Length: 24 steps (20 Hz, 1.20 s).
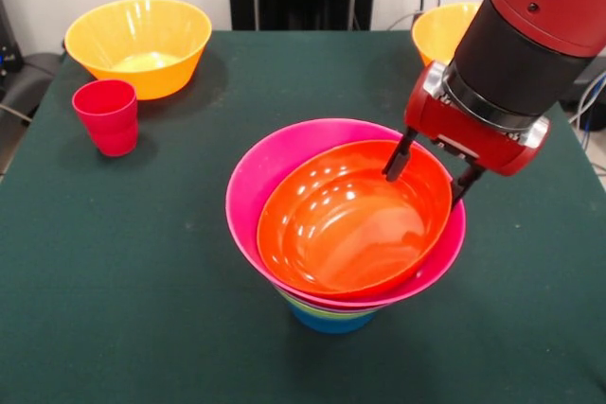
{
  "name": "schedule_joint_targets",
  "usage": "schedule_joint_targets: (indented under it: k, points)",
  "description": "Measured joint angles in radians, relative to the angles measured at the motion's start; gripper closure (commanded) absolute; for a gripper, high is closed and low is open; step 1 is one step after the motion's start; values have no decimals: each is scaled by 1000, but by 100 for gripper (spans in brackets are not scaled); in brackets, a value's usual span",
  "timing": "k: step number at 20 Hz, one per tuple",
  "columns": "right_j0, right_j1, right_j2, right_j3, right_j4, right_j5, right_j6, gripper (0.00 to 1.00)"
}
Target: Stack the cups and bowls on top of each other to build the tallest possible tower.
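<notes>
Dark green cloth covers the worktop (114, 281), with broad bare stretches along the near edge and down the picture's left side. Near the middle stands the tower (346, 234): an orange bowl (350, 219) tilted inside a pink bowl (260, 172), with lime green and blue rims showing beneath. At the orange bowl's far right rim is the hand (431, 175), its 2 dark fingers (398, 160) spread and straddling that rim (1 inside, 1 outside). A red cup (107, 116) stands upright, well apart at left, just in front of a yellow-orange bowl (139, 44). Another yellow-orange bowl (440, 33) sits at the far edge, partly hidden by the arm.
</notes>
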Motion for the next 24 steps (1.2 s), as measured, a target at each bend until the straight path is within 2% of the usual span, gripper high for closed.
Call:
schedule_joint_targets:
  k: [11,24]
  points:
    - [-33,-61,90,97,24,-111,0,0]
    - [-70,-116,149,164,24,-127,0,0]
